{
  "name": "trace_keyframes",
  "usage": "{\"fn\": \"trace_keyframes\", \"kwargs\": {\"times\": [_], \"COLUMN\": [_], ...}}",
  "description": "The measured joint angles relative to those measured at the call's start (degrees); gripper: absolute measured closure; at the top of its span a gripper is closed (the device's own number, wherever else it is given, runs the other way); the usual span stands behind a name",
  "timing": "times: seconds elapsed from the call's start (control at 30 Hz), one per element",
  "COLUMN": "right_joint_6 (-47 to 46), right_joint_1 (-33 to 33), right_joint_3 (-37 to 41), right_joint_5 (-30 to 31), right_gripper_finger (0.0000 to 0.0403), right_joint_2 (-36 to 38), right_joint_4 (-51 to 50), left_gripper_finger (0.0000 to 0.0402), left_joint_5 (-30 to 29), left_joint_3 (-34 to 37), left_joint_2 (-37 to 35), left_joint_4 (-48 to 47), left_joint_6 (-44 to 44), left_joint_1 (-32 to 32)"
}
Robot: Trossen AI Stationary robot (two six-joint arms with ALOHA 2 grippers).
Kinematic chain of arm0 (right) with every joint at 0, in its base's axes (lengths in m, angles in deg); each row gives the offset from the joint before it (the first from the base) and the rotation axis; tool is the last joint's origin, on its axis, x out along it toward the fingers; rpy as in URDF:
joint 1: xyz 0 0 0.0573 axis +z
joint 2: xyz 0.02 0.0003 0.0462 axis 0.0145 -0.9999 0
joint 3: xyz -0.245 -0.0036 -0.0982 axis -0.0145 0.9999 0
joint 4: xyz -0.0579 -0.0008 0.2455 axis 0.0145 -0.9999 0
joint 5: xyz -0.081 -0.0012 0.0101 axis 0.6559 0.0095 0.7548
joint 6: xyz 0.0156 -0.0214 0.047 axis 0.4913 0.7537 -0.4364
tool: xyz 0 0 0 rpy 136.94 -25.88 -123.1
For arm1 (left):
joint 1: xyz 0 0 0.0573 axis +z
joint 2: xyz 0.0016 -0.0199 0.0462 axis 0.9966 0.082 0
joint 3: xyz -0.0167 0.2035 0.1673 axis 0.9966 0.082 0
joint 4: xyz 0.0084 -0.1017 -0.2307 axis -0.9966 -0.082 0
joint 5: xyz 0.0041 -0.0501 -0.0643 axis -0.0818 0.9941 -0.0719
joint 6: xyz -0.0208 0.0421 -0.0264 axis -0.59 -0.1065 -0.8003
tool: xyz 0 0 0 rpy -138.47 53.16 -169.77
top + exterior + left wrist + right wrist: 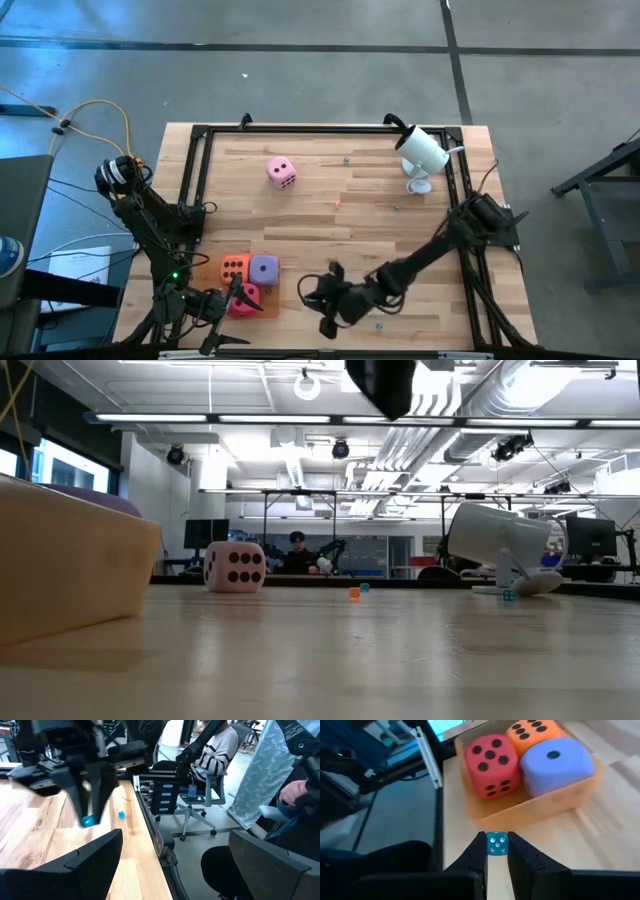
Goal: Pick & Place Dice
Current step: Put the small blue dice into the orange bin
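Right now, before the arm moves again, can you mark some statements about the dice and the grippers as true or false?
1. The light pink die lies in the orange tray. False: it stands alone on the bare table, far from the tray.
2. The magenta die, orange die and purple die sit together in the tray. True.
3. The right gripper is empty. False: it pinches a small blue die between its fingertips, just outside the tray.
4. The purple die's visible face has one pip. True.
5. The left gripper is above the light pink die. False: it is beside the tray.
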Motion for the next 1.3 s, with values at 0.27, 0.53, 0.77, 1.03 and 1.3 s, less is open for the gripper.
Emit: {"fn": "trace_keyframes", "kwargs": {"times": [0.27,0.53,0.77,1.03,1.3], "right_joint_6": [7.97,15.0,16.23,14.91,14.58], "right_joint_1": [-5.22,-5.87,-7.32,-8.08,-8.81], "right_joint_3": [-1.59,-17.19,-28.91,-30.69,-30.67], "right_joint_5": [-9.45,-14.07,-16.54,-16.24,-14.85], "right_gripper_finger": [0.0369,0.0369,0.037,0.0316,0.0222], "right_joint_2": [-2.65,-13.28,-20.49,-21.79,-21.79], "right_joint_4": [6.17,-2.81,-10.89,-11.32,-11.3], "left_gripper_finger": [0.0047,0.0047,0.0047,0.0047,0.0047], "left_joint_5": [-0.03,-0.02,0.13,0.31,0.28], "left_joint_3": [0.0,-0.07,-0.07,-0.04,-0.04], "left_joint_2": [0.0,0.0,0.0,0.0,0.0], "left_joint_4": [0.16,2.07,1.7,1.66,1.62], "left_joint_6": [2.64,8.77,8.68,8.97,9.11], "left_joint_1": [0.0,-0.11,-0.11,-0.35,-0.33]}}
